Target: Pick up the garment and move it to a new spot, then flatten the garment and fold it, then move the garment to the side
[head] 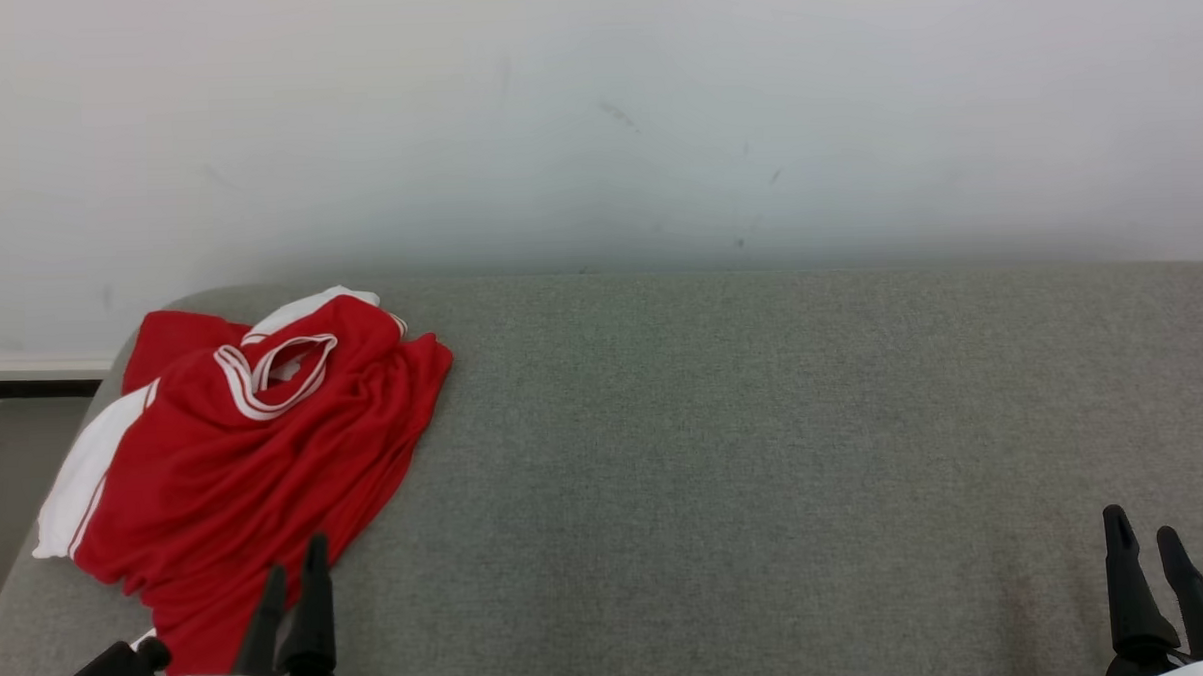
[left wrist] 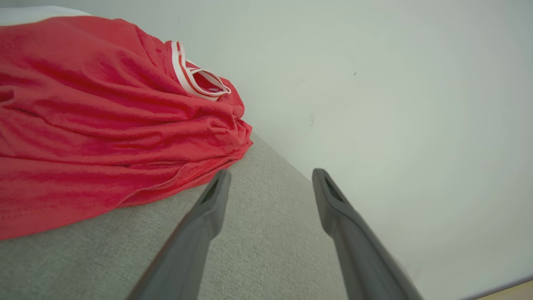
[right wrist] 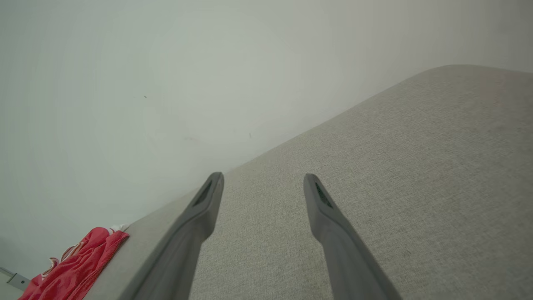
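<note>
**Garment bunched at far left corner; both grippers open and empty**

The garment point(head: 256, 460) is found crumpled at the far left corner of the grey upholstered surface point(head: 766, 452), with one white side panel point(head: 81, 476) hanging over the left edge. The rest of the surface, from centre to right edge, is seen bare up to the pale wall point(head: 594, 128) along its far edge. The cloth is soft red knit, deeply creased, with a red-and-white striped collar point(head: 278, 374). The surface is coarse woven fabric with rounded corners. The left gripper point(head: 296, 555) is held at the near edge, just beside the garment's hem, jaws spread and holding nothing. The right gripper point(head: 1139, 520) is held near the right edge, jaws likewise apart and empty.
</note>
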Motion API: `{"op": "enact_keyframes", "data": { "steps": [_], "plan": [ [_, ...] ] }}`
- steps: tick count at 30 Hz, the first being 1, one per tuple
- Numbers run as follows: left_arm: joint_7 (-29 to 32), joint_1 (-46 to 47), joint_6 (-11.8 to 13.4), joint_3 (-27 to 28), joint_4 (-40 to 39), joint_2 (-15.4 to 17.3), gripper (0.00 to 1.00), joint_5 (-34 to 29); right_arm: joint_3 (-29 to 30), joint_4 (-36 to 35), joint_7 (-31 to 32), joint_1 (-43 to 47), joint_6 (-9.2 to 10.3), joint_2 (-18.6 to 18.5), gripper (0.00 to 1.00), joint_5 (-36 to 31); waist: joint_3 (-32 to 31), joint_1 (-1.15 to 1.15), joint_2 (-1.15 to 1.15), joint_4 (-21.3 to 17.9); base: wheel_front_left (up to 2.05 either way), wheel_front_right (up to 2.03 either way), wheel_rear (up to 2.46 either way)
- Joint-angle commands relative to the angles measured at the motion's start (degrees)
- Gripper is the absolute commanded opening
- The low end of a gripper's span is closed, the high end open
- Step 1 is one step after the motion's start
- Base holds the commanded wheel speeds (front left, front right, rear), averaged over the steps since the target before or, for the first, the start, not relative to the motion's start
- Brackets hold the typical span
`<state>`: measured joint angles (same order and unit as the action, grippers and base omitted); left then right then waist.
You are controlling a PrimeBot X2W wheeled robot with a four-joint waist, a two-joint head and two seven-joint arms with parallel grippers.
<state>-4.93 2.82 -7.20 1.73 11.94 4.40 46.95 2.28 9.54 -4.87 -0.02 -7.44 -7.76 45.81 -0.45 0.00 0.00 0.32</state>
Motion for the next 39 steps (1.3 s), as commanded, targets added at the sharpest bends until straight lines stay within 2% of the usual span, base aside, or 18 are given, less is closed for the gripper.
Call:
{"op": "enact_keyframes", "data": {
  "steps": [1,16,39],
  "plan": [
    [-0.6,-0.1,-0.3,0.3,-0.3,0.6,1.00,-2.4,-0.2,-0.2,-0.7,-0.4,-0.05,-0.9,1.00,-2.2,0.0,0.00,0.00,-0.1,0.00,0.00,0.00],
    [-3.0,-1.3,1.5,0.0,2.9,2.2,1.00,-15.2,-1.8,2.4,-3.0,-0.8,-0.05,-1.0,1.00,-11.2,-0.5,0.00,0.00,-0.1,0.00,0.00,0.00],
    [-6.2,-3.2,1.7,-1.7,0.9,3.3,1.00,-29.1,-2.6,4.2,-6.3,0.4,-0.06,-1.7,1.00,-23.0,-0.9,0.00,0.00,-0.1,0.00,0.00,0.00]
  ]
}}
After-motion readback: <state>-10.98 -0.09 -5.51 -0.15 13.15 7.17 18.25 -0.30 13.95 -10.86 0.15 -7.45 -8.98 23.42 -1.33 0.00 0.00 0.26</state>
